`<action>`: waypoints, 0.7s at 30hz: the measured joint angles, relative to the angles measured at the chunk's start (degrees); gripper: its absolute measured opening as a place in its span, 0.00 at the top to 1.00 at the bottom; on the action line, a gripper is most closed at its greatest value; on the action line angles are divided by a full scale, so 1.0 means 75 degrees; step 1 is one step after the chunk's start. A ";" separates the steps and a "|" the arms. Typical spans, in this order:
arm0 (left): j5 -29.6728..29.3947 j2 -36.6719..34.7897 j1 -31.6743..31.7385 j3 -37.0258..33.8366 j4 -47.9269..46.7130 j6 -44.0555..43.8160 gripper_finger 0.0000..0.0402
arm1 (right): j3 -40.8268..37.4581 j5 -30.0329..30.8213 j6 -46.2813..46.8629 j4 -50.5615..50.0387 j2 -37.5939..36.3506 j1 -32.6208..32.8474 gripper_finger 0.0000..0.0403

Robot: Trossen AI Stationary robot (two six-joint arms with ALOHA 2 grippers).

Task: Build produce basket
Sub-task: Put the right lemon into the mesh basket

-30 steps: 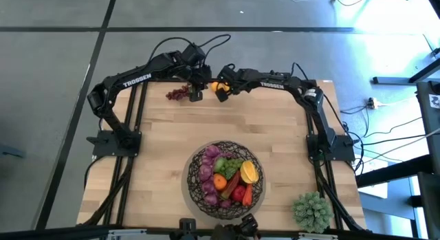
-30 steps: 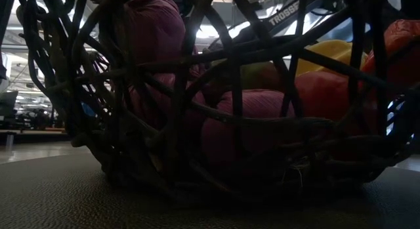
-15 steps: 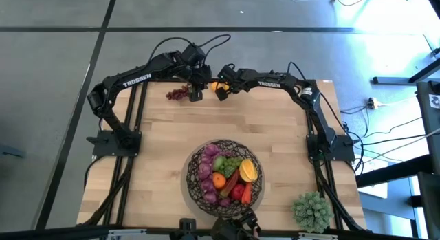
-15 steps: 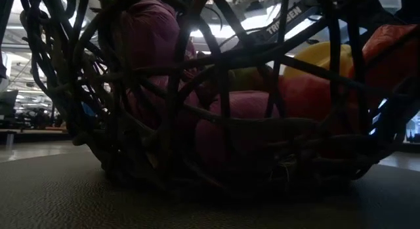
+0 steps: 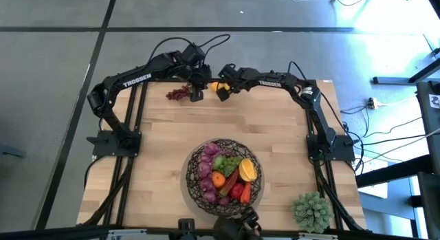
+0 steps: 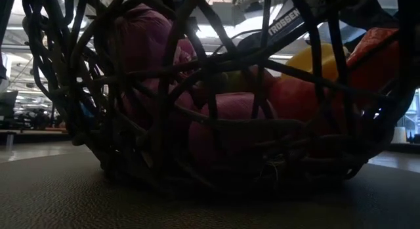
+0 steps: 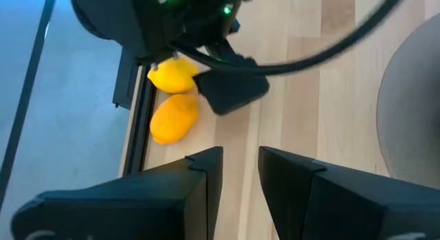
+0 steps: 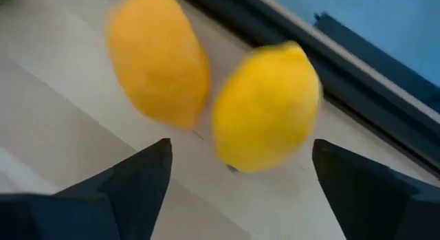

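Note:
The dark wire basket (image 5: 194, 187) stands near the table's front edge and holds produce: purple pieces, green grapes, an orange, a lemon and red ones. At the far edge a yellow lemon (image 8: 265, 116) and an orange-yellow fruit (image 8: 158, 58) lie side by side on the wood. My right gripper (image 8: 240, 142) is open, slanting down, with one finger on each side of the lemon and clear of it. My left gripper (image 7: 240, 154) hangs above the table just left of the right gripper (image 5: 223, 93), with a narrow gap between its fingers and nothing in it. A purple grape bunch (image 5: 177, 93) lies left of it.
A pale green spiky ball plant (image 5: 313, 209) stands at the near right corner. A black rail (image 8: 330, 68) runs along the far edge right behind the two fruits. Bare wood (image 5: 227, 123) lies between the grippers and the basket.
My right gripper has sunk a little toward the lemon at the far edge. In the low view the basket's wires and the fruits inside have shifted sideways, as if the basket has turned slightly where it stands.

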 joint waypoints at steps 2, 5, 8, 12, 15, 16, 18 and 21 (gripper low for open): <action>0.0001 0.0000 0.0000 0.0000 -0.0022 0.0004 0.79 | 0.0000 -0.0285 -0.0129 -0.0170 0.0000 -0.0129 0.19; 0.0000 0.0000 0.0000 0.0000 -0.0019 0.0004 0.79 | 0.0000 -0.0578 -0.0228 -0.0137 0.0000 -0.0319 0.21; 0.0000 0.0000 0.0000 0.0000 -0.0019 0.0004 0.79 | 0.0000 -0.0656 -0.0446 -0.0141 0.0000 -0.0528 0.21; 0.0000 0.0000 0.0000 0.0000 -0.0019 0.0005 0.79 | 0.0000 -0.1269 -0.0699 -0.0094 0.0000 -0.0789 0.21; 0.0000 0.0000 0.0000 0.0000 -0.0016 0.0004 0.79 | 0.0000 -0.1795 -0.0769 0.0000 0.0000 -0.0904 0.21; 0.0000 0.0000 0.0000 0.0000 -0.0016 0.0006 0.79 | 0.0000 -0.1834 -0.0783 -0.0007 0.0000 -0.0926 0.21; 0.0000 0.0000 0.0000 0.0000 -0.0016 0.0004 0.79 | 0.0000 -0.1803 -0.0760 0.0009 0.0000 -0.0923 0.21; 0.0000 0.0000 0.0000 0.0000 -0.0013 0.0007 0.79 | 0.0000 -0.1765 -0.0586 0.0100 0.0000 -0.0916 0.21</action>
